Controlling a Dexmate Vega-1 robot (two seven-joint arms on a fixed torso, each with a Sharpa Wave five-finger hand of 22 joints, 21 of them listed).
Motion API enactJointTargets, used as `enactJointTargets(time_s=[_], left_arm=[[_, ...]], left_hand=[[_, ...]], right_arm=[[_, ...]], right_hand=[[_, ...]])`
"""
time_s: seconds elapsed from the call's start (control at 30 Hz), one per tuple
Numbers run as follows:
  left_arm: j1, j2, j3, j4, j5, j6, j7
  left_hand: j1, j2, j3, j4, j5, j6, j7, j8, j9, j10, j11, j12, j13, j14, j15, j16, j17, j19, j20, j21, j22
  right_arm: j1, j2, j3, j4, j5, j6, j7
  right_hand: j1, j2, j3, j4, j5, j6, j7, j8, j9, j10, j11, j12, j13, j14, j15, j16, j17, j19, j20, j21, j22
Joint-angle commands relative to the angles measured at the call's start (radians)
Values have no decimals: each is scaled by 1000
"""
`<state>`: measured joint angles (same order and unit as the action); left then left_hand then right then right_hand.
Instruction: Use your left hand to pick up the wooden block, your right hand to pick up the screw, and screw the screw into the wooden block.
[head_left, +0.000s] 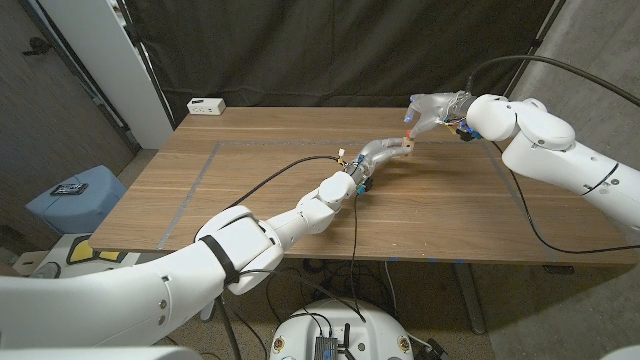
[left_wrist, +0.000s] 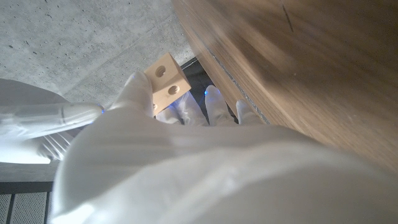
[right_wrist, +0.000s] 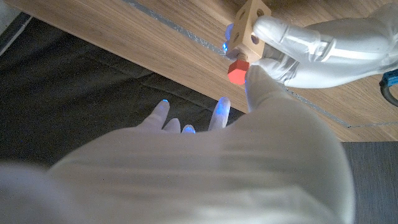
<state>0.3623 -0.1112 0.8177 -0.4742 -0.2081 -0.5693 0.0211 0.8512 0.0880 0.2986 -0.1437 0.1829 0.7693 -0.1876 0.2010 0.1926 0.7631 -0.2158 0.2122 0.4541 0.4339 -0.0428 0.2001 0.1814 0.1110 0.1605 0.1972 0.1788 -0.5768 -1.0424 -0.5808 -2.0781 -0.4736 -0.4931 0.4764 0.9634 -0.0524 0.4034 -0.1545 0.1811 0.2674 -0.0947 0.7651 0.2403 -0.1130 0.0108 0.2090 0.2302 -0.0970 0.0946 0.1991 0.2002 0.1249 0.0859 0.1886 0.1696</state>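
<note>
Dark curtains hang behind the wooden worktop (head_left: 300, 200). Above it, the left robot hand (head_left: 383, 153) holds the wooden block (head_left: 408, 147) up in its fingertips. The right robot hand (head_left: 432, 108) is open beside the red-headed screw (right_wrist: 237, 70), and the screw's tip sits at a hole in the block. The block looks light and hard with flat sides, so holding two sides works well. The screw is tiny and may slip; its head is the best place to hold.

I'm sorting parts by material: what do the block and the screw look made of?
Block: looks like pale unfinished wood, matte, with drilled round holes. Screw: its red head looks like plastic, smooth and evenly coloured, though painted wood is possible; the shank is hidden. The left hand holds the block.
</note>
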Motion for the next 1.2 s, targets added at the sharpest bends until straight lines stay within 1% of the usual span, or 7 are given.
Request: enactJointTargets(time_s=[0.03,0.13,0.23,0.33,0.53,0.8,1.2], left_arm=[[16,15,-1,-36,5,6,4],[24,23,-1,-55,7,12,6],[29,29,-1,-70,9,18,9],[34,34,-1,-84,11,22,11],[38,37,-2,-96,14,26,12],[44,41,-2,-109,18,29,19],[54,48,-3,-134,20,40,22]], left_hand=[[6,-13,2,-5,4,17,-3,8,2,10,-1,6,0,6,-57,0,0,-2,-3,6,4],[12,-14,4,-9,5,24,-7,10,2,13,-2,7,-1,7,-61,1,-1,-2,-5,6,3],[8,-12,3,-6,5,17,-6,7,2,12,-1,6,-1,6,-58,1,1,-3,-2,6,4],[13,-15,4,-11,5,28,-9,10,2,14,-1,6,-3,8,-61,2,0,-2,-6,6,3],[29,-18,8,-19,7,43,-13,14,1,23,-2,8,-5,8,-69,2,0,-2,-10,6,3],[32,-19,8,-19,7,45,-12,14,1,26,-1,7,-6,9,-69,3,1,-2,-9,6,3],[35,-21,7,-18,7,49,-13,14,1,29,-1,7,-7,8,-71,4,2,-1,-11,6,3]], right_arm=[[7,-4,-6,-6,-4,-3,17],[7,-4,-7,-6,-3,-4,20],[6,-5,-8,-7,-4,-6,23],[4,-7,-7,-11,-3,-14,30],[-3,-18,0,-30,-1,-25,35],[-5,-31,8,-44,12,-24,49],[-8,-52,21,-65,39,-33,75]], right_hand=[[-13,4,2,7,2,17,2,3,-1,-11,-2,-3,4,-6,0,-5,4,-3,0,0,3],[-15,6,2,8,3,25,2,5,-2,-9,-2,-1,4,-6,0,-4,4,-2,0,0,3],[-15,7,2,7,3,30,2,7,-2,-9,-8,0,4,-6,0,-4,4,-2,-1,1,3],[-14,10,3,7,4,36,0,8,-3,-6,-4,2,4,-6,0,-3,4,-1,-1,1,3],[-19,14,2,10,4,39,-1,8,-4,-5,-5,3,4,-6,3,-2,4,-1,1,2,3],[-27,16,-1,13,5,39,-1,7,-5,-4,-1,5,4,-5,4,-1,5,-2,3,2,3],[-33,19,-4,12,6,-4,-6,-13,-8,-25,6,-1,5,-18,11,-3,5,-8,9,1,3]])
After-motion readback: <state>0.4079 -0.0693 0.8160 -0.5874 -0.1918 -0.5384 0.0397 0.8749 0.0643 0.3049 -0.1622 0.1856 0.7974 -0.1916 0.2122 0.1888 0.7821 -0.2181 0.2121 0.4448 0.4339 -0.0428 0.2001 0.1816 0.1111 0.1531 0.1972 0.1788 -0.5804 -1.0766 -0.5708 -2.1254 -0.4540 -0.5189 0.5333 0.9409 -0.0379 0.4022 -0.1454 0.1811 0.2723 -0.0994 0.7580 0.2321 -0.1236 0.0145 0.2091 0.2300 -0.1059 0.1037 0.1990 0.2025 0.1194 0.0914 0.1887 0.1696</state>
